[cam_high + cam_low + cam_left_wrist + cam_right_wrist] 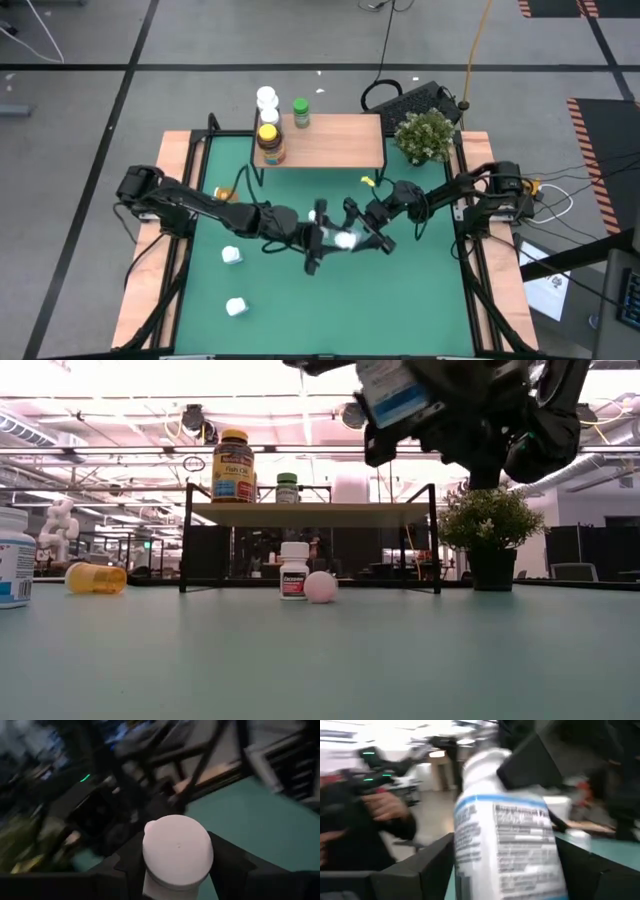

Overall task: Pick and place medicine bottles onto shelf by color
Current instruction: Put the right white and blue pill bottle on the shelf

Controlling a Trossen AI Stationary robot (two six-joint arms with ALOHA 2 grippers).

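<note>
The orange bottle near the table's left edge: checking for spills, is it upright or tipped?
Tipped: the orange bottle lies on its side.

Both grippers meet above the table's middle. A white bottle [177, 850] sits between the left gripper [172, 862] fingers; the same bottle [507, 840] lies between the right gripper [505, 855] fingers. Beyond the fingertips stands the shelf [335, 140], bearing three bottles at its left end. A potted plant [427, 135] stands right of it.

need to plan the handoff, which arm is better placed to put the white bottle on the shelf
Left. The left gripper grips the white bottle, while the right gripper is opening to let it go.
</note>
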